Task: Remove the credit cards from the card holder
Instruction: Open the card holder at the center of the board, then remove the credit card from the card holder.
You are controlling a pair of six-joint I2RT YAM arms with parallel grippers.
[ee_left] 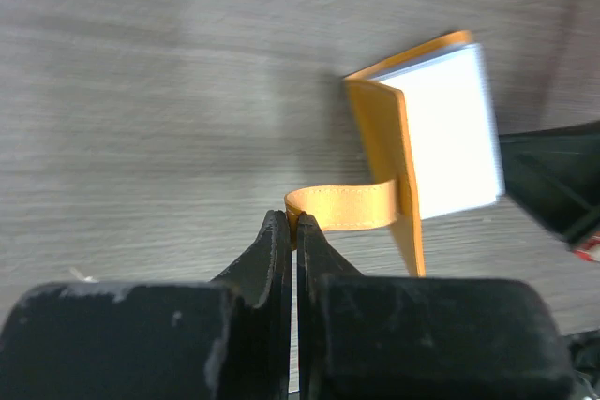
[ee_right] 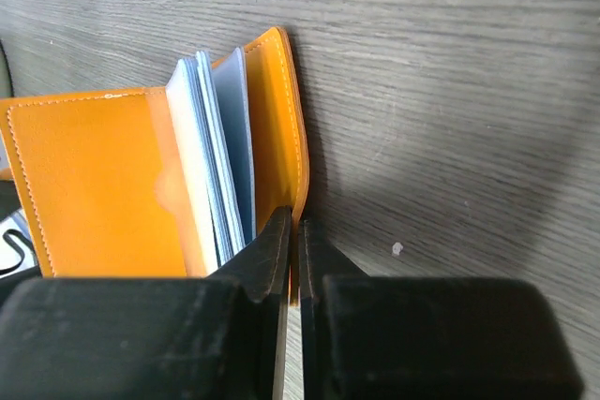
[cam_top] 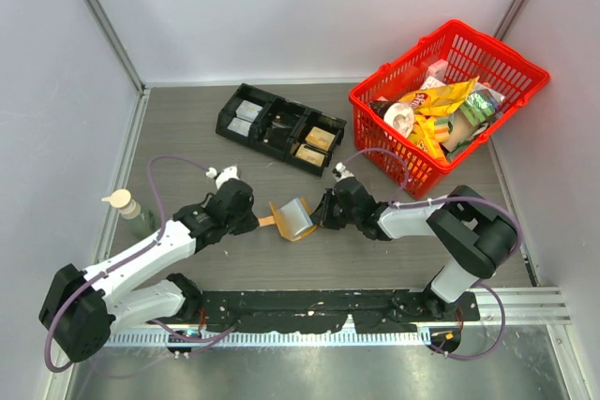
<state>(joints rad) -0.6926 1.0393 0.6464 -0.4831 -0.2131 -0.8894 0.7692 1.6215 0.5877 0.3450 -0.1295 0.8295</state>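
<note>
The small tan-orange bifold card holder stands half open on its edge near the middle of the grey wood-grain table, its covers spread like a book. In the right wrist view several pale blue-grey leaves fan between the orange covers. Whether these are the cards or the inner panels, I cannot tell; nothing lies out on the table beside it, so I judge the cards are not yet removed.

At 9 o'clock from the holder, the left gripper has its jaws pressed together on the looped end of the little orange side tab. This pull probably keeps the holder from sliding or closing. At 3 o'clock, the right gripper pinches the edge of the nearest orange cover with its jaws almost touching. With a grip on each side the wallet is propped open, which exposes the leaves. Neither gripper grips a leaf, so one of them will likely have to let go and reach in.

Farther out, at 12 o'clock, lies a black plastic compartment tray with small boxes in it. At 2 o'clock sits a red wire-mesh basket heaped with packaged snacks. Out at 9 o'clock, past the left arm, stands a small clear bottle with a cream cap.
</note>
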